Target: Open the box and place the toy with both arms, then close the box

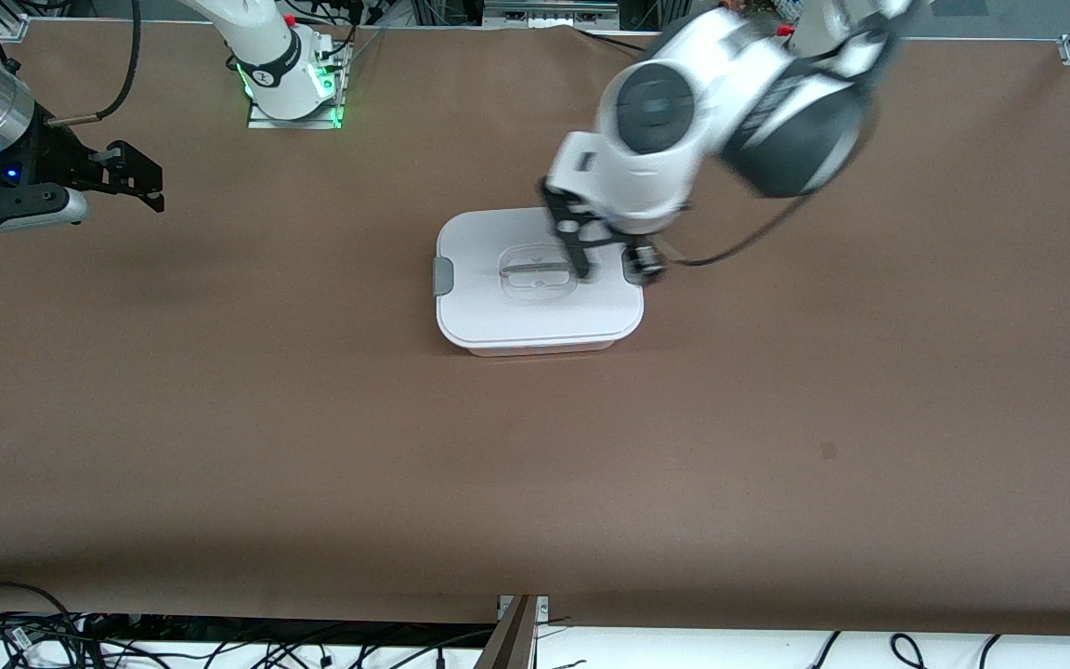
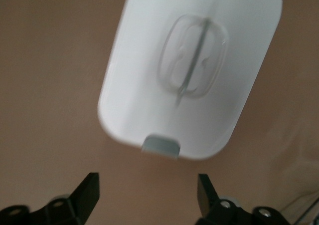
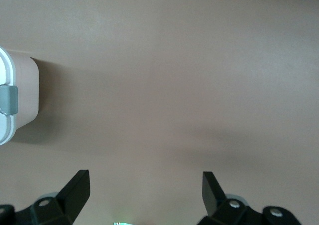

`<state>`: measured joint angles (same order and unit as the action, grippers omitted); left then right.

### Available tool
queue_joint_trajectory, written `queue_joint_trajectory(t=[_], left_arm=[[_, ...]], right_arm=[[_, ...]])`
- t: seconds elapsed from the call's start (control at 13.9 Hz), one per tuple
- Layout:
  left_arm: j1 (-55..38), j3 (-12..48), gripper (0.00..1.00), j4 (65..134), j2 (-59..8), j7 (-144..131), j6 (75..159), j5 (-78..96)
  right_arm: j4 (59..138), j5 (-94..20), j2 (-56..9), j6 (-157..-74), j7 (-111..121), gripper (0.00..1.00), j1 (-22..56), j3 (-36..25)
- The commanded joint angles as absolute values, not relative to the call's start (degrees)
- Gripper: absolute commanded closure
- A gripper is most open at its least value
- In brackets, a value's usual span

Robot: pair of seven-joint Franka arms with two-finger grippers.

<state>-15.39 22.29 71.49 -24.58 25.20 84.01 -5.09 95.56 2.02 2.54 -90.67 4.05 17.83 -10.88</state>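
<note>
One box (image 1: pixel 535 321), mid-table: pale pink tub w/ white lid on. Footprint is a rounded rectangle, clearly longer than wide; long axis runs between the two arms' ends of the table. Recessed centre handle (image 1: pixel 538 272) has its bar along that same axis. Grey side clips sit on the short ends: one at the right arm's end (image 1: pixel 442 276), one at the left arm's end, seen in left wrist view (image 2: pixel 160 145). No readable writing or brand on lid, just small moulded marks by the handle, too faint to make out. Toy not visible anywhere.

Left gripper (image 1: pixel 607 265) is over the box's edge at the left arm's end, fingers spread wide, both just outside the rim near the clip; holding nothing. In its wrist view both fingertips (image 2: pixel 88 191) stand apart from the lid.

Right gripper (image 1: pixel 136 179) waits over bare brown table (image 1: pixel 776 446) at the right arm's end, well apart from box, fingers wide, empty.

Count: 1 box, 1 lid, 2 clips, 2 arms.
</note>
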Motion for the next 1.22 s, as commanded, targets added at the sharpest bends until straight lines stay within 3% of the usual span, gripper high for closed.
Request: queue_joint_trajectory(t=[0.0, 0.22, 0.43, 0.57, 0.72, 1.15], left_arm=[[-3.0, 22.8, 0.0, 73.4, -19.5, 24.8, 79.6, -3.3], [3.4, 22.4, 0.0, 72.9, -18.4, 25.1, 77.3, -8.8], [3.6, 19.6, 0.0, 75.9, -11.5, 23.7, 77.9, -12.1], [-1.6, 10.1, 0.0, 86.7, -3.5, 23.3, 87.4, -11.5], [-1.6, 7.7, 0.0, 95.7, 3.0, 21.0, 94.5, -10.8], [-1.5, 0.4, 0.0, 96.5, 2.9, 9.8, 94.6, -0.6]], right_arm=[[96.4, 1.3, 3.1, -91.3, 3.6, 0.0, 17.2, -10.5], [96.4, 1.3, 3.1, -91.3, 3.7, 0.0, 17.2, -10.5], [96.5, 1.3, 3.1, -91.3, 3.6, 0.0, 17.2, -10.5], [96.4, 1.3, 3.1, -91.3, 3.6, 0.0, 17.2, -10.5], [96.4, 1.3, 3.1, -91.3, 3.6, 0.0, 17.2, -10.5], [96.5, 1.3, 3.1, -91.3, 3.6, 0.0, 17.2, -10.5]])
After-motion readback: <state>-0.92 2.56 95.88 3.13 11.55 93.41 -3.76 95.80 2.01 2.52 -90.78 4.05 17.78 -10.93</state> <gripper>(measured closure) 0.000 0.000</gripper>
